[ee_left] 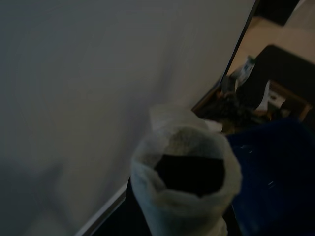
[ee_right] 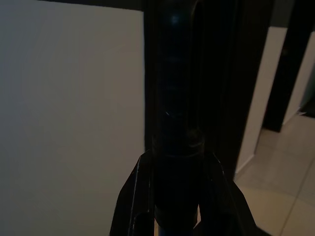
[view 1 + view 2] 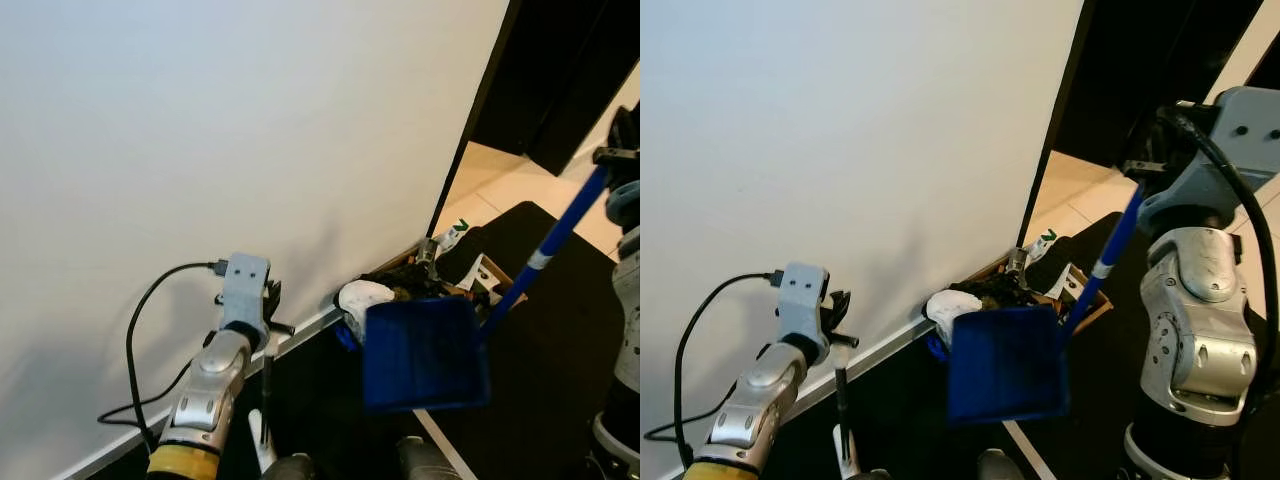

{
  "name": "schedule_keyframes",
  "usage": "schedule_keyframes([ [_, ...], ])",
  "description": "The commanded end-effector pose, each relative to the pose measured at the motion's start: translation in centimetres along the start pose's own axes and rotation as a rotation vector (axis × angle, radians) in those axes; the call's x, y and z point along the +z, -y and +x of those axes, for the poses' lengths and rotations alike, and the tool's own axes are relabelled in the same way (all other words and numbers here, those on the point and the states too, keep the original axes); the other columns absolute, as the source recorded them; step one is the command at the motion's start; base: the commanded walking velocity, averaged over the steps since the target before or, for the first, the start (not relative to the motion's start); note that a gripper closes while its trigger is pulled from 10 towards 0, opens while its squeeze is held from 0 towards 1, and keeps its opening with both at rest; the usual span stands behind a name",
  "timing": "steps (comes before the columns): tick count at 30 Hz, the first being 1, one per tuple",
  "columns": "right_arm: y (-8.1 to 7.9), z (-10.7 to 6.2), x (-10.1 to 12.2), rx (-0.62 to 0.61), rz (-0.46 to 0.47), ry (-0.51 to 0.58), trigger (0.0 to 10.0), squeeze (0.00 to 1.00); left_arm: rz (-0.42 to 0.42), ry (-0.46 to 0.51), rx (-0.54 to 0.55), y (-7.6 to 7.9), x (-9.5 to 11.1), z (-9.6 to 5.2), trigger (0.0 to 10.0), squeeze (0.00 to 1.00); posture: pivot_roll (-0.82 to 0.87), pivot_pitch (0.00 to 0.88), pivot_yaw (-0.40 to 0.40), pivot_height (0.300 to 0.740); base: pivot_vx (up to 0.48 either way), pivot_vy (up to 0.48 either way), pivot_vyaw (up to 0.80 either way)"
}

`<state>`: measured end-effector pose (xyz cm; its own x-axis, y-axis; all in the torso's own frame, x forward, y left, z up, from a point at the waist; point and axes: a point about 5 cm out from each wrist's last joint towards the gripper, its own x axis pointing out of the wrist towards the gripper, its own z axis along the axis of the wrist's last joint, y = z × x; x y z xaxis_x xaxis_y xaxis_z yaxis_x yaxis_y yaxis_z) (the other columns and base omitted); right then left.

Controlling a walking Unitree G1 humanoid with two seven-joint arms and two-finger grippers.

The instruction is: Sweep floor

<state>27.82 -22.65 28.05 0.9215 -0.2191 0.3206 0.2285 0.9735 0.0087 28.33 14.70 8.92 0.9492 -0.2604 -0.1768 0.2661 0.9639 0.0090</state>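
Nearest, low on the left: silver left arm with a yellow band at the elbow, left gripper (image 3: 837,303) up beside the white wall (image 3: 250,130), black cable (image 3: 140,330) looping off the wrist; fingers small and dark against the wall, cannot tell whether spread or closed. In the left wrist view, a pale, soft, knitted-looking tube (image 1: 184,184) with a dark round opening, close before the lens; cannot tell what grips it. Just below that arm, a thin black stick (image 3: 841,400) upright over dark floor. Along the wall's foot, a pale skirting strip (image 3: 300,328) running diagonally toward the corner, dark floor (image 3: 560,330) beside it open on the right. Farther in, blue dustpan (image 3: 1005,365), flat, square, ribbed plastic, hanging tilted above the floor on a long blue handle (image 3: 1110,255) with a white collar. Right gripper (image 2: 174,189) closed on that handle near its top, black fingers (image 2: 135,196) pressing either side of the dark glossy shaft. Behind the pan, a crumpled white cloth (image 3: 362,297) against the skirting, then a shallow cardboard box (image 3: 480,280) of dark litter, a white bottle with green print (image 3: 452,236) at the wall's black edge. Beyond, pale tiled floor (image 3: 500,180) through a dark-framed opening.
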Motion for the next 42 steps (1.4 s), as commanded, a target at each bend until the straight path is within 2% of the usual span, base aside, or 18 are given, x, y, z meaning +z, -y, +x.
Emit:
schedule_keyframes([
  [1, 0.1, 0.0, 0.9, -0.005, -0.002, 0.038, 10.0, 0.00, -0.013, 0.021, -0.014, 0.4, 0.6, 0.0, 10.0, 0.00, 0.06, 0.113, 0.043, 0.740, 0.000, 0.000, 0.00],
  [7, -0.1, 0.1, 1.1, 0.007, 0.004, 0.035, 10.0, 0.00, -0.022, 0.043, -0.012, 0.5, 1.2, -0.2, 10.0, 0.00, 0.06, 0.115, 0.039, 0.740, 0.000, 0.000, 0.00],
  [22, -0.4, 0.4, 1.0, 0.034, 0.015, 0.028, 10.0, 0.00, -0.069, 0.124, -0.027, 0.9, 4.2, -0.6, 10.0, 0.00, 0.07, 0.119, 0.032, 0.740, 0.000, -0.344, 0.00],
  [30, -0.5, 0.4, 0.9, 0.040, 0.021, 0.022, 10.0, 0.00, -0.097, 0.105, -0.015, 0.7, 4.2, -0.8, 10.0, 0.00, 0.07, 0.119, 0.032, 0.740, 0.000, -0.349, 0.00],
  [42, -0.8, 0.4, 0.7, 0.047, 0.029, 0.016, 10.0, 0.00, -0.089, 0.093, -0.007, 0.6, 4.4, -0.9, 10.0, 0.00, 0.07, 0.119, 0.032, 0.740, 0.000, -0.354, 0.00],
])
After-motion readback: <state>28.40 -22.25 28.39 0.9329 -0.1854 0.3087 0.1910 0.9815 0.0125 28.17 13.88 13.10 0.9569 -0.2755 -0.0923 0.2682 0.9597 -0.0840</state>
